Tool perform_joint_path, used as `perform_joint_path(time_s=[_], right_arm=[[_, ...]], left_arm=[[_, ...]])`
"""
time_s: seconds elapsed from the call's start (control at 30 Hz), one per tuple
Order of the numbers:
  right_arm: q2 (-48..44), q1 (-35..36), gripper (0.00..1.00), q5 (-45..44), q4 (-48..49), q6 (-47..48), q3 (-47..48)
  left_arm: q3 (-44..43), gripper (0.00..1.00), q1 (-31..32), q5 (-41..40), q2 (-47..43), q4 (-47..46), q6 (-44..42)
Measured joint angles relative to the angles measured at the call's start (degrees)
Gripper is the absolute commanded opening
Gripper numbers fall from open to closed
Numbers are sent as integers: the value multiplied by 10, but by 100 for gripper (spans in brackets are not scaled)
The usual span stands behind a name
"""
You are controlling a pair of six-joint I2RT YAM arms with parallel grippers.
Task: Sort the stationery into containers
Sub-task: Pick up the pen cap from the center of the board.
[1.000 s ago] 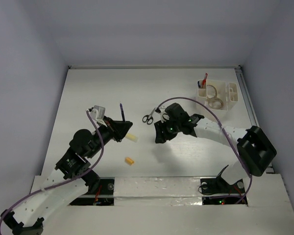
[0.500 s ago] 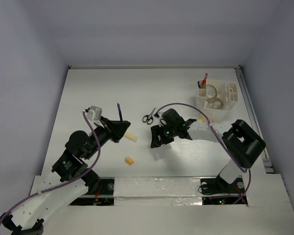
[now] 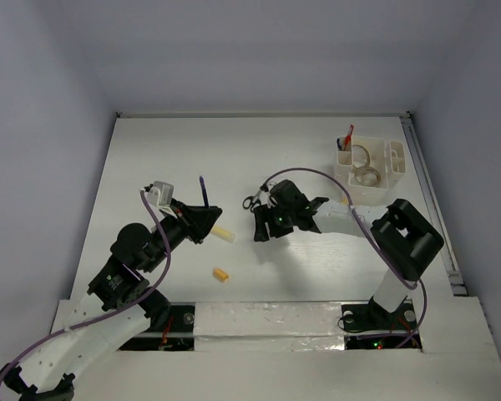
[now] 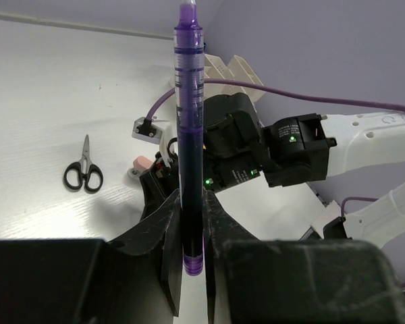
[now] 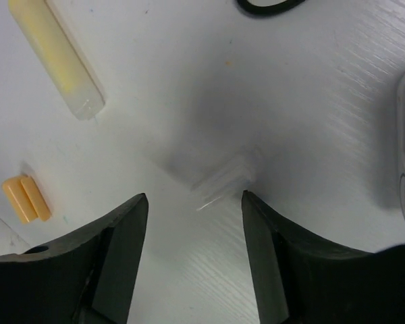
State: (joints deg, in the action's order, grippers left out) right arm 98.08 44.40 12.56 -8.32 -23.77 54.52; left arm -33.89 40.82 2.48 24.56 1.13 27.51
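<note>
1. An orange block (image 3: 220, 274) lies on the table (image 3: 150, 159), nearest the arm bases.
2. The left gripper (image 4: 191, 202) is clamped on a purple pen (image 4: 189, 121), gripped by its lower end and standing upright. A pale yellow stick (image 3: 224, 235) lies just beside this gripper, towards the right arm.
3. The right gripper (image 5: 192, 197) hangs low over the table with its jaws spread wide and holds nothing. A small clear piece (image 5: 223, 181) lies between its fingers; contact cannot be told.
4. Small scissors (image 4: 83, 172) lie just beyond the right gripper.
5. Far right, the white organiser (image 3: 392, 180) holds a red pen (image 3: 348, 138) and tape rolls (image 3: 366, 171).
</note>
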Motion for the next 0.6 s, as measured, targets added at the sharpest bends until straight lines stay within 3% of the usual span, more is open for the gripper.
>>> perform_joint_path(time_s=[0.2, 0.6], right_arm=[[10, 1, 38, -13, -3, 2, 4], [51, 42, 43, -97, -45, 12, 69]], left_arm=[[0, 0, 0, 0, 0, 0, 0], [3, 0, 0, 5, 10, -19, 1]])
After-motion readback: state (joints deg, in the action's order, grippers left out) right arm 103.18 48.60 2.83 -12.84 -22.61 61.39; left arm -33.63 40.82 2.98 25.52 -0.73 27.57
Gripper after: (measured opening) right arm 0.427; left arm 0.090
